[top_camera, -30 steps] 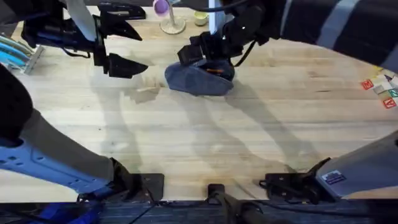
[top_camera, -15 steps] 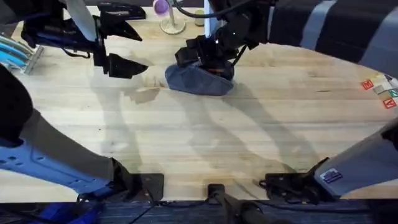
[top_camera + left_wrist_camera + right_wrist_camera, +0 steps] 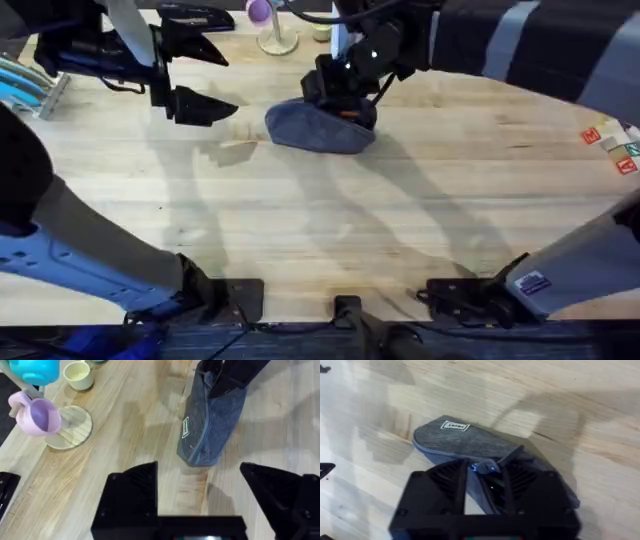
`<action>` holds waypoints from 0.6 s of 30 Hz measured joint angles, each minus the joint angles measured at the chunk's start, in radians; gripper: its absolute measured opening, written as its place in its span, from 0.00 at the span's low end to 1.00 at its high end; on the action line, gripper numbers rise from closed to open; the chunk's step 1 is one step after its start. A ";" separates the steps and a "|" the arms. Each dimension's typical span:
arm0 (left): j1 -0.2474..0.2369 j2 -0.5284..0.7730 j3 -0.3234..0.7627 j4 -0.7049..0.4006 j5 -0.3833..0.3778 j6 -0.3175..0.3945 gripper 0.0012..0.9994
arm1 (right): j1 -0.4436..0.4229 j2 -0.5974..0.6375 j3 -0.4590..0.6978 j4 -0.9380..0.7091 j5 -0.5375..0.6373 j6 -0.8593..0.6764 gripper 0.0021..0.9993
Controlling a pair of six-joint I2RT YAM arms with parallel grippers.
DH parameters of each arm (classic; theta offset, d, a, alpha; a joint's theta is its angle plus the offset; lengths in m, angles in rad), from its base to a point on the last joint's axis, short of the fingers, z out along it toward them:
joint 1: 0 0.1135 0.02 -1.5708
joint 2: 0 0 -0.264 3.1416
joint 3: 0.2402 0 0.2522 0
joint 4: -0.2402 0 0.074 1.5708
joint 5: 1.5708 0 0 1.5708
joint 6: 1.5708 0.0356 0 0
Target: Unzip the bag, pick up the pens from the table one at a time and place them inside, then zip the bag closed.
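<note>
The overhead camera looks down and forward over both arm bases across the light wooden plank table (image 3: 330, 220). The left wrist camera faces along the tabletop from a moderate distance toward the oblong blue-grey fabric pouch (image 3: 210, 420). The right wrist camera sits close above that same pouch (image 3: 465, 442), which all three views share (image 3: 318, 128).

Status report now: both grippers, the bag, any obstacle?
Right gripper closing on the zip pull of the bag. Left gripper open, empty, short of the bag. Nothing in the way.
</note>
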State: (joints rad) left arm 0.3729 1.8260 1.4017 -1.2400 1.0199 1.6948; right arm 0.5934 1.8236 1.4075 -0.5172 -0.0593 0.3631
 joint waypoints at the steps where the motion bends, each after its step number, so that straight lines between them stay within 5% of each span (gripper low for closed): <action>1: 0.000 0.000 0.000 0.000 0.000 0.000 1.00 | 0.000 0.000 0.000 0.000 0.001 0.004 0.18; 4: 0.000 0.000 0.000 0.000 0.000 0.000 1.00 | -0.001 0.000 0.000 0.000 0.003 0.009 0.04; 18: 0.000 0.000 0.000 -0.014 0.000 0.000 1.00 | 0.000 -0.003 0.004 -0.002 0.015 -0.013 0.03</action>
State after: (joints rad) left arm 0.3729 1.8261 1.4017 -1.2537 1.0199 1.6951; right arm 0.5934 1.8206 1.4118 -0.5188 -0.0444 0.3497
